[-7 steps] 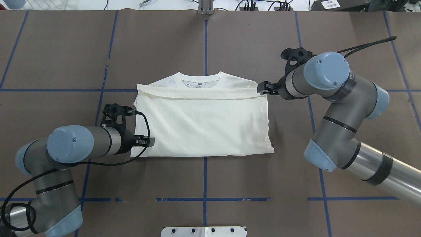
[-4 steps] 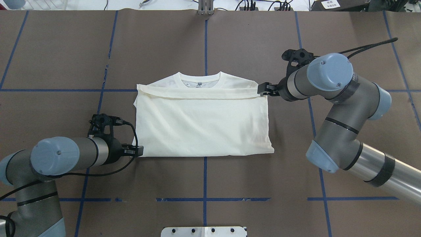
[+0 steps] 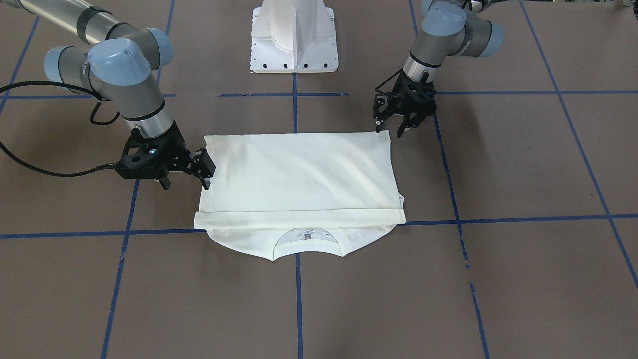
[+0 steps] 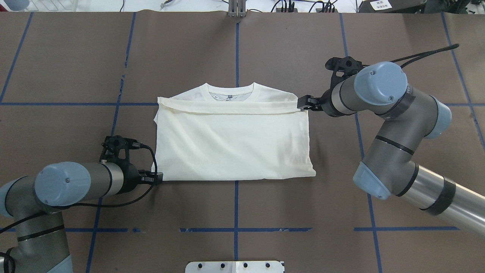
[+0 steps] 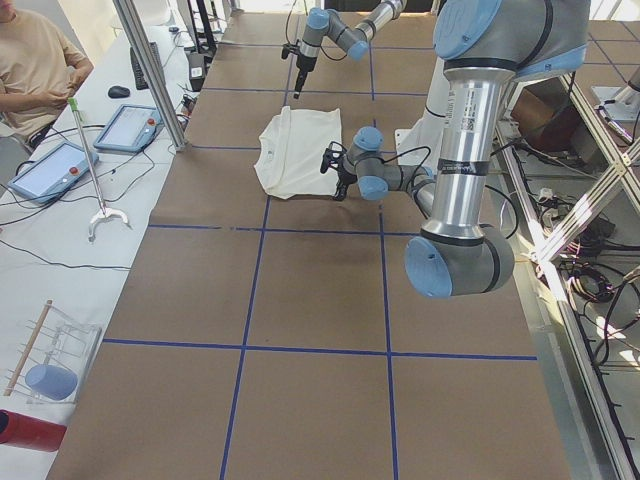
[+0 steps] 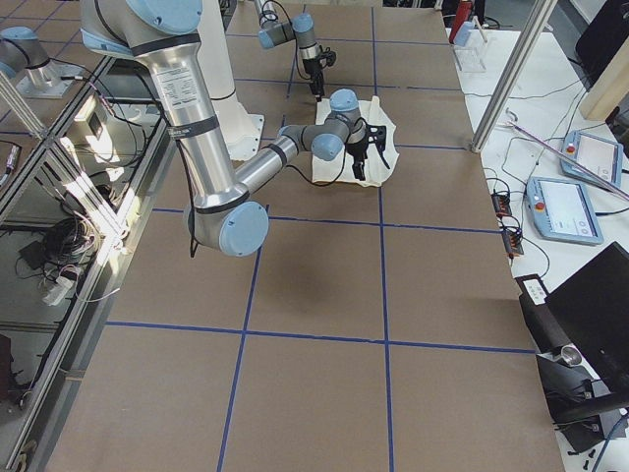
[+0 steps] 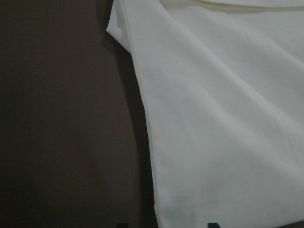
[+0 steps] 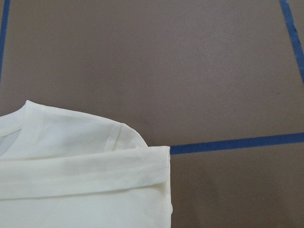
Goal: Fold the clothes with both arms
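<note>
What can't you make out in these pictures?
Shirt underside: every view, hidden by its own fold.
Neck label text: overhead view, too small.
Left gripper: left wrist view, cut off by bottom edge; only the jaws' tips show.
Right gripper: right wrist view, outside the frame.

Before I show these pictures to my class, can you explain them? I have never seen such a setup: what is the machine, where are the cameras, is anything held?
It is one robot: two jointed arms on a white pedestal, each ending in a black two-finger gripper. Four fixed cameras watch: one above and behind the robot, one facing it, one at each table end. The two close-ups come from cameras on the wrists. On the table lies a cream shirt, folded to a rectangle, its collar away from the robot. The left gripper is at the shirt's near left corner, the right gripper by its far right corner. Both look open; nothing is held.
</note>
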Motion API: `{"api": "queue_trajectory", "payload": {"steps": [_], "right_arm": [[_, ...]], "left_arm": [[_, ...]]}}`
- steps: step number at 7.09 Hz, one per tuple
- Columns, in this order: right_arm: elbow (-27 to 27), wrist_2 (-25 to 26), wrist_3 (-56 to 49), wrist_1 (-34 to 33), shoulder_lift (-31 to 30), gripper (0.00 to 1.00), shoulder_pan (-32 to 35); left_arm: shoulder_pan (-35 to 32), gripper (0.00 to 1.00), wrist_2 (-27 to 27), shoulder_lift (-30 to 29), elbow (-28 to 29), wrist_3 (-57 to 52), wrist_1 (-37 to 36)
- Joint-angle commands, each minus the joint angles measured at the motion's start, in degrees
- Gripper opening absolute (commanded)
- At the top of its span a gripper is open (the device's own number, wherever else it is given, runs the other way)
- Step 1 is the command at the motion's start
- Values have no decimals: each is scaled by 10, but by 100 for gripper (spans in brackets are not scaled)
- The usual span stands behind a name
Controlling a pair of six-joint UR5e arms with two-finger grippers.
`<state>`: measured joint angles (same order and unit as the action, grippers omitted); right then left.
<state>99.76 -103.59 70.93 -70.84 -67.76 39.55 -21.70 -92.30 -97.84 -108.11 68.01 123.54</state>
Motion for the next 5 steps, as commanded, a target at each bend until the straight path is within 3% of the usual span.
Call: {"api": "queue_trajectory", "payload": {"steps": [1, 5], "right_arm": [[1, 1, 1, -1, 1, 100, 0], [1, 2, 2, -4, 0, 100, 0]], "left_arm": [[3, 60, 0, -2, 6, 0, 0], [9, 48, 0, -7, 6, 1, -1]]}}
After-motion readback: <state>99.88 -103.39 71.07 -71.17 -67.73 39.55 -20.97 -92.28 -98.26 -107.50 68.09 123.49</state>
